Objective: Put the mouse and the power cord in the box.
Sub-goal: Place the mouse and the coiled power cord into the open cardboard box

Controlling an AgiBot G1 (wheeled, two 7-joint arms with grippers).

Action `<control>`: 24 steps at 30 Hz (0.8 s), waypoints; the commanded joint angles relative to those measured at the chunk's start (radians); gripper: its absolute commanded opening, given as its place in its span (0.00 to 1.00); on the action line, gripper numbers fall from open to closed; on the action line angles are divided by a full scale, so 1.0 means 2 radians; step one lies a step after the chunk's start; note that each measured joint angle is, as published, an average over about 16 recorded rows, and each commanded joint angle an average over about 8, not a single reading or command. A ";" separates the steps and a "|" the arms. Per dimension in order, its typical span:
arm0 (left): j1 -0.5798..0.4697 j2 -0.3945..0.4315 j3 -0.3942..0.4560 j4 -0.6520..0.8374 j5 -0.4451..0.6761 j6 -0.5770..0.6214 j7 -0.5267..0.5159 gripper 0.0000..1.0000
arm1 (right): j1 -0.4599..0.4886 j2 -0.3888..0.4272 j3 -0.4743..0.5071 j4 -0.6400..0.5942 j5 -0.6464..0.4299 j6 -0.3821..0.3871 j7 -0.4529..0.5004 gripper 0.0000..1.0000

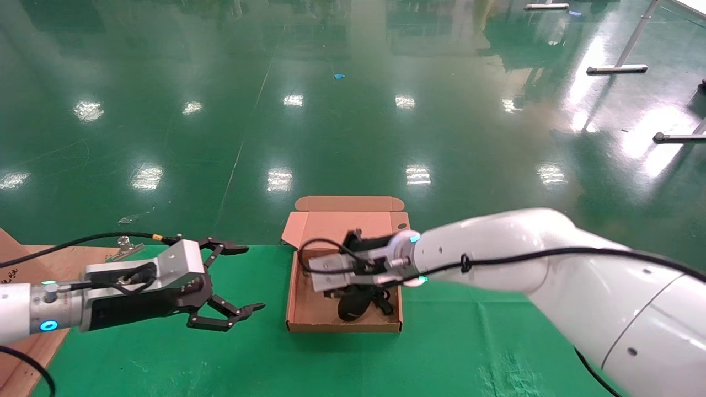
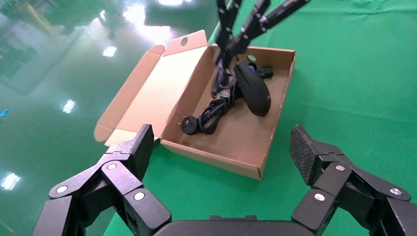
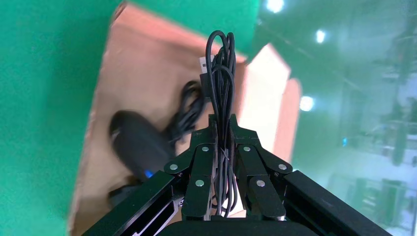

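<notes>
The brown box (image 1: 342, 326) lies open on the green cloth, its lid (image 1: 342, 223) folded back past the table's far edge. Inside it rests the black mouse (image 2: 253, 88) (image 3: 137, 142) (image 1: 353, 306), blue wheel showing. Beside it in the box (image 2: 211, 155) lies the power cord (image 2: 211, 110) with its round plug (image 2: 189, 124). My right gripper (image 3: 222, 120) (image 2: 223, 46) hangs over the box, shut on the bundled thin wire of the mouse (image 3: 221, 73), whose pale connector sticks out. My left gripper (image 1: 245, 277) (image 2: 222, 147) is open and empty, left of the box.
A wooden board (image 1: 49, 264) with a metal clip (image 1: 126, 245) lies at the table's left end. The green cloth (image 1: 441, 342) spreads to the right of and in front of the box. Beyond the far edge is shiny green floor.
</notes>
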 commanded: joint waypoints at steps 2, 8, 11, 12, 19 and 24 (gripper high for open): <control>-0.004 0.012 0.000 0.025 0.000 0.007 0.014 1.00 | -0.007 0.000 -0.021 -0.007 0.004 0.013 0.005 0.61; -0.007 0.018 -0.002 0.046 -0.003 0.017 0.023 1.00 | -0.014 0.000 -0.036 -0.019 0.012 0.025 0.013 1.00; -0.008 0.019 -0.002 0.047 -0.003 0.017 0.023 1.00 | -0.015 0.000 -0.036 -0.020 0.013 0.026 0.014 1.00; -0.008 0.019 -0.002 0.046 -0.003 0.017 0.023 1.00 | -0.015 0.000 -0.036 -0.020 0.012 0.025 0.013 1.00; -0.007 0.018 -0.001 0.040 -0.001 0.013 0.021 1.00 | -0.013 0.000 -0.031 -0.016 0.010 0.020 0.011 1.00; -0.005 0.015 -0.004 0.032 -0.002 0.014 0.016 1.00 | -0.015 0.004 -0.024 -0.012 0.014 0.014 0.011 1.00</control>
